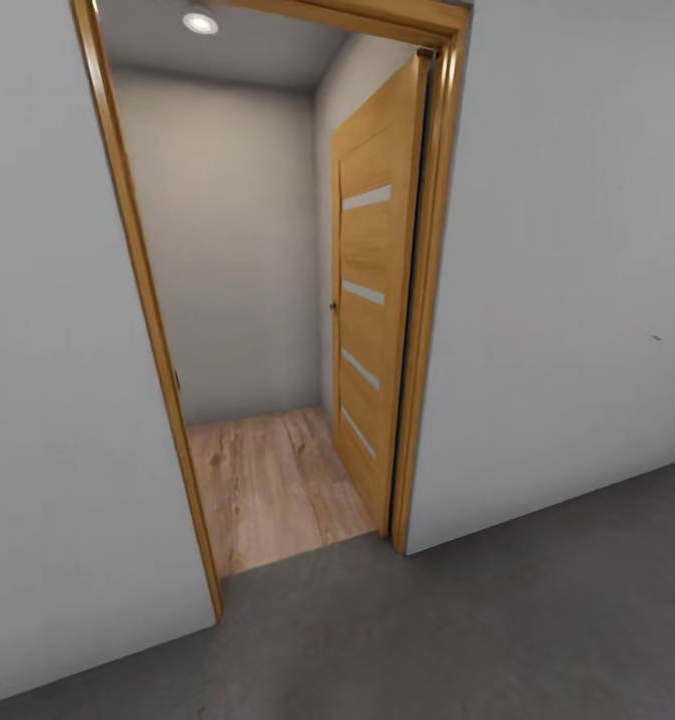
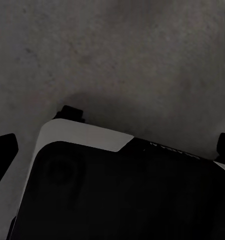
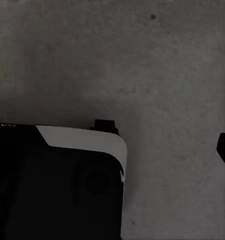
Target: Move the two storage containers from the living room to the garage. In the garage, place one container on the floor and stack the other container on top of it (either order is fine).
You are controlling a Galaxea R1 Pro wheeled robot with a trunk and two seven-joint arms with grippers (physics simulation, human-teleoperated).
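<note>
Head view: the robot is standing on the dark grey concrete floor [image 1: 537, 620] of the garage, facing an open doorway [image 1: 267, 300] in a plain white wall [image 1: 577, 300]. The wooden door [image 1: 372, 310], with its pale glass slats, is swung inward against the right side of the frame. Beyond the threshold a strip of light wood plank floor [image 1: 272, 480] is running back to a bare wall, with one ceiling light [image 1: 200, 20] glowing overhead. No orange-red bin is in sight here.

Left wrist view: the camera is looking down at mottled concrete [image 2: 142, 60], with the robot's own dark base [image 2: 117, 195] and its pale edge below. Dark slivers at the picture's borders may be fingertips; I cannot tell whether the left hand is spread or pressed together.

Right wrist view: the same concrete [image 3: 167, 75] and base corner [image 3: 57, 185]. Only one dark sliver is showing at the border, so the right hand's state cannot be told either.

Judgement: this looks like the transit step, heading toward the living room for a bin. Next move calls for squaring up to the opening and rolling through centred, minding the door's edge on the right.
</note>
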